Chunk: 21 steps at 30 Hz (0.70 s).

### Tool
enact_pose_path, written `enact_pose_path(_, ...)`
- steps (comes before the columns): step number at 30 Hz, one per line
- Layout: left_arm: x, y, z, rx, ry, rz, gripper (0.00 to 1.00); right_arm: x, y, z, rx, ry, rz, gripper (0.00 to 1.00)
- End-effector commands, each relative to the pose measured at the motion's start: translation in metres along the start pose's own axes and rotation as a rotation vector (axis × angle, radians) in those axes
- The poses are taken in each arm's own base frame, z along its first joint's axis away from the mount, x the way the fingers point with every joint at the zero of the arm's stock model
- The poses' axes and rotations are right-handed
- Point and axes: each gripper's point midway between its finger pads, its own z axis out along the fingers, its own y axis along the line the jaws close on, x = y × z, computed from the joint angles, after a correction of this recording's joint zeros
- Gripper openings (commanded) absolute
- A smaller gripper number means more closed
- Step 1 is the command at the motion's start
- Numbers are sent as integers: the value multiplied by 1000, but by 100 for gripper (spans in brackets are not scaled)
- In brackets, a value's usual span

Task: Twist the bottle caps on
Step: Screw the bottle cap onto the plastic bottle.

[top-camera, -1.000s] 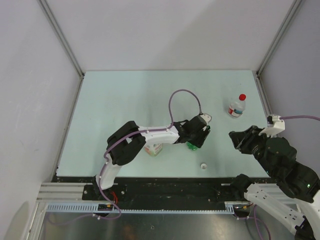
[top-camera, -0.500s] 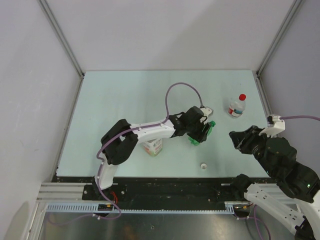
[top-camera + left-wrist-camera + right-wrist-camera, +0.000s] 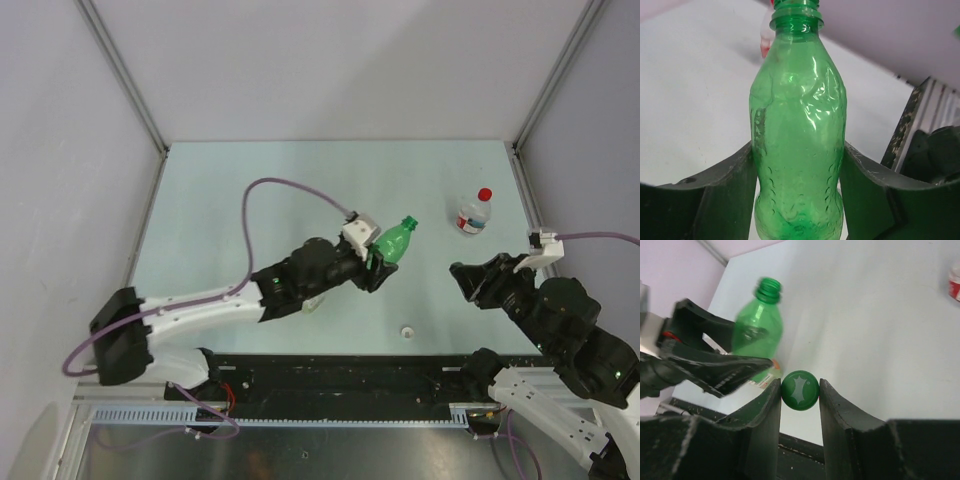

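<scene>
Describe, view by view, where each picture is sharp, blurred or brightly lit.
Top external: even, diffuse light, only faint shadows on the table, nothing badly blurred. Left wrist: light shines through the green bottle, which is crisp; the red-labelled bottle behind its neck is a soft smear. Right wrist: the green cap is sharp, the green bottle beyond it slightly smeared.

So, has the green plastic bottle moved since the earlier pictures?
Yes. The green plastic bottle, held by the left end effector, went farther from the small white cap, up the view.
</scene>
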Motion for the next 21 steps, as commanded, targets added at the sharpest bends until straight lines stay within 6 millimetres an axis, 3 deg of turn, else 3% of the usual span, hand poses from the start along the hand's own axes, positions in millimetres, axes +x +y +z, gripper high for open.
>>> enact_pose_path(1, -48, -11, -32, 83, -242, -1, 6, -5, 27, 1, -151, -12, -50, 21)
enact_pose_path(6, -16, -36, -53, 271, -198, 104, 0, -1, 64, 0, -341, 27, -99, 22)
enact_pose_path(11, 1, -59, -77, 455, -254, 247, 0, 32, 98, -1, -536, 217, -145, 22)
enact_pose_path(16, 19, -70, -103, 567, -334, 350, 0, 38, 102, -1, -562, 253, -154, 22)
enact_pose_path(21, 15, -68, -109, 555, -408, 329, 0, 43, 105, 1, -582, 279, -166, 22)
